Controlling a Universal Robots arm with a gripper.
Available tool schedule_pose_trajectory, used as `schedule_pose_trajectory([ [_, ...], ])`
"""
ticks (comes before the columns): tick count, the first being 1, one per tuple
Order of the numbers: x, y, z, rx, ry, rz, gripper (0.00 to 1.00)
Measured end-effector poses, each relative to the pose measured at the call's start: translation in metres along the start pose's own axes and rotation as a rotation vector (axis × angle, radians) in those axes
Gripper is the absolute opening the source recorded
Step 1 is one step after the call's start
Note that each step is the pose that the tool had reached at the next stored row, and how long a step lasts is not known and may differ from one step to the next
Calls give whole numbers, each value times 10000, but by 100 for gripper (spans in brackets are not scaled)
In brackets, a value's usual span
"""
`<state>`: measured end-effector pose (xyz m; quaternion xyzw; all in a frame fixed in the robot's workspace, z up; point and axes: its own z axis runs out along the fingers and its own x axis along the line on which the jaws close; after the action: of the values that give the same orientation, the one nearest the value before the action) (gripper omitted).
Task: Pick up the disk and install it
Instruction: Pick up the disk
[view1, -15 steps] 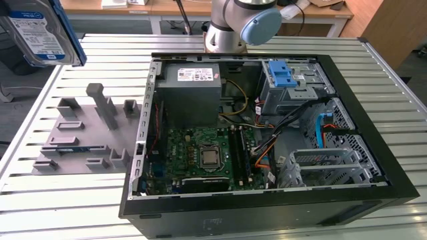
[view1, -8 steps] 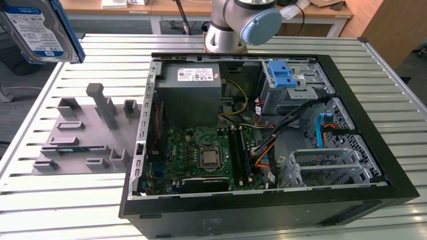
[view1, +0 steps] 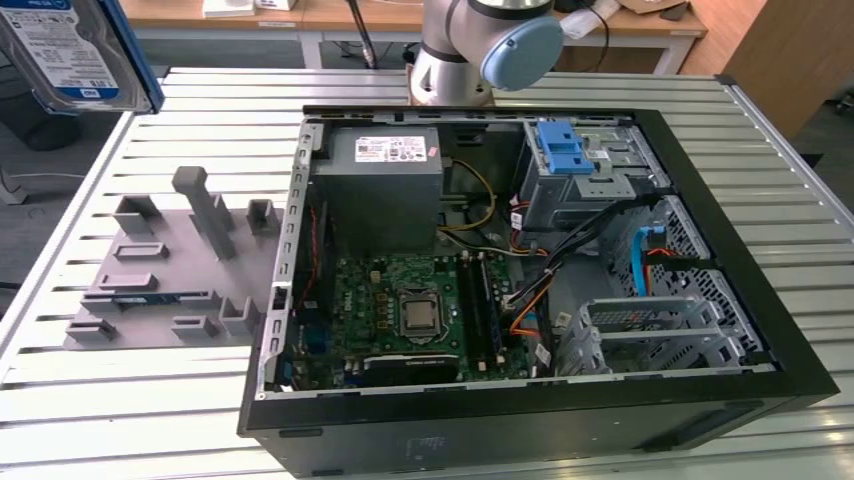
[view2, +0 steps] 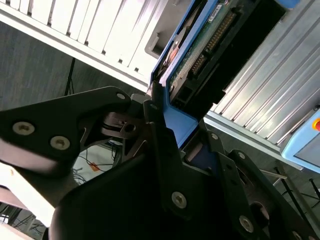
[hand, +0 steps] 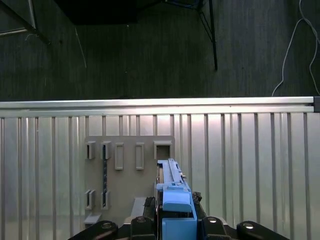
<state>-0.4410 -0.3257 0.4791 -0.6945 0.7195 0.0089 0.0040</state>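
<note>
Blue-railed disk clamped between jaws

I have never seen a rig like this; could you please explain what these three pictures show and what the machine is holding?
This is a single robot arm. Its base stands at the back of a slatted metal table in the exterior view, which comes from a camera off the arm. The two wrist views come from cameras that ride on the arm near its gripper. On the table lies an open computer case, with its grey power-supply box and green motherboard exposed. Beside it is a grey holder plate with slots. The gripper is shut on the disk, a hard drive in a blue frame. It is held in the air outside the case, not yet installed.
</note>
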Motion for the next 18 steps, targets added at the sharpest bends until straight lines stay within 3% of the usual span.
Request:
schedule_pose_trajectory([
  [8, -4, 1, -185, -3, 2, 0, 37],
  [18, -4, -21, -192, -1, 1, -1, 37],
])
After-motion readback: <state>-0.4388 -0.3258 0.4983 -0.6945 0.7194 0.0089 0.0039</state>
